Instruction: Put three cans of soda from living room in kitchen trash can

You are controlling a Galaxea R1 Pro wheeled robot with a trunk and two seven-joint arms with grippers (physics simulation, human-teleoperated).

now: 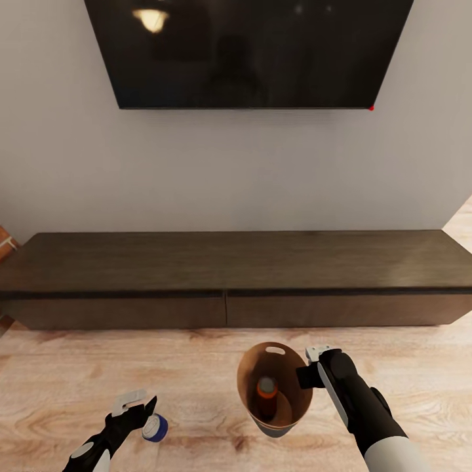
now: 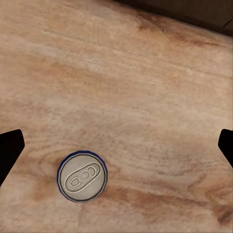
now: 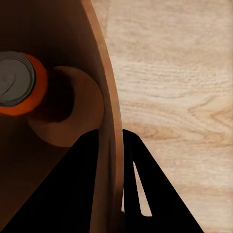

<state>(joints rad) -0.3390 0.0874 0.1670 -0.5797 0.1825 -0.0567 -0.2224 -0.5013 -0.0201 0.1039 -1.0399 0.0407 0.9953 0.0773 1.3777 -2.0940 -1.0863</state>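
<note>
The blue can (image 2: 82, 176) stood upright on the floor (image 2: 145, 87) between the spread fingers of the left end effector (image 1: 139, 410). The right end effector (image 3: 114, 194) was clamped on the trash can (image 1: 274, 387) wall, one orange can (image 1: 266, 388) inside. An off-centre closure could tip the can; open floor surrounded it.

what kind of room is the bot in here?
Most likely a living room: a large dark screen hangs on the pale wall above a long, low dark wood cabinet, with a light wood plank floor in front.
</note>
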